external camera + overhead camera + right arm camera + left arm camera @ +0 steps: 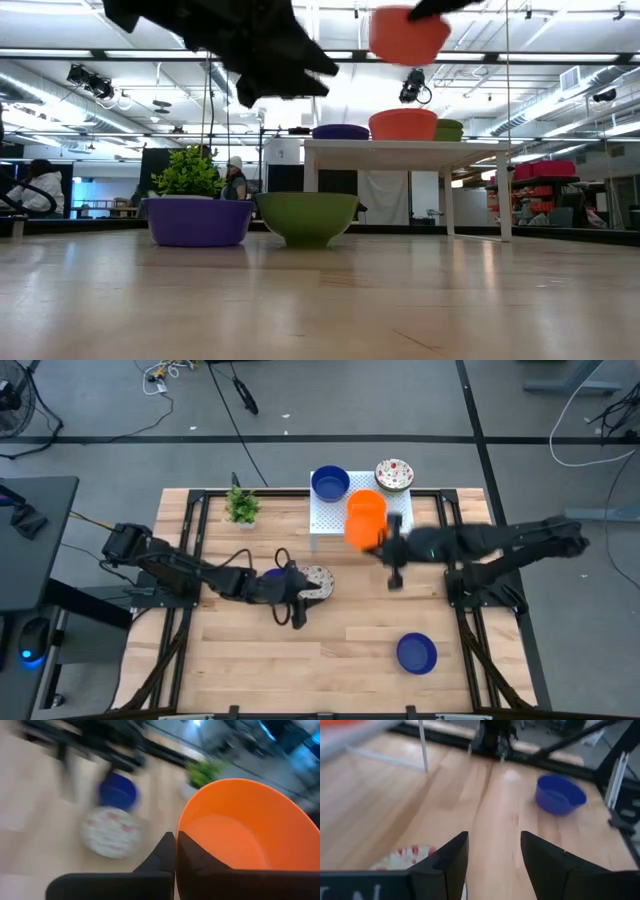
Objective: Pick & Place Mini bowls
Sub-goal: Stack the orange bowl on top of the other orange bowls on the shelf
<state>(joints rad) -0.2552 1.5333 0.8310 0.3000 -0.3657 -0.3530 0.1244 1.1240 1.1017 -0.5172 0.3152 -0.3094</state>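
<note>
Right end effector (378, 540) was clamped on an orange bowl's (366, 520) rim, airborne at the stand's (330, 520) 4 o'clock. Left end effector (308, 588), fingers apart and empty, sat over the speckled bowl (318, 580) mid-desk (350, 650). Transport step; next likely needs lowering and release.

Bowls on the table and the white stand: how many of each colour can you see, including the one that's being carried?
Blue bowls: 3
Orange bowls: 2
White speckled bowls: 2
Total: 7 bowls in view. I can't tell whether any are stacked and hiding more.
</note>
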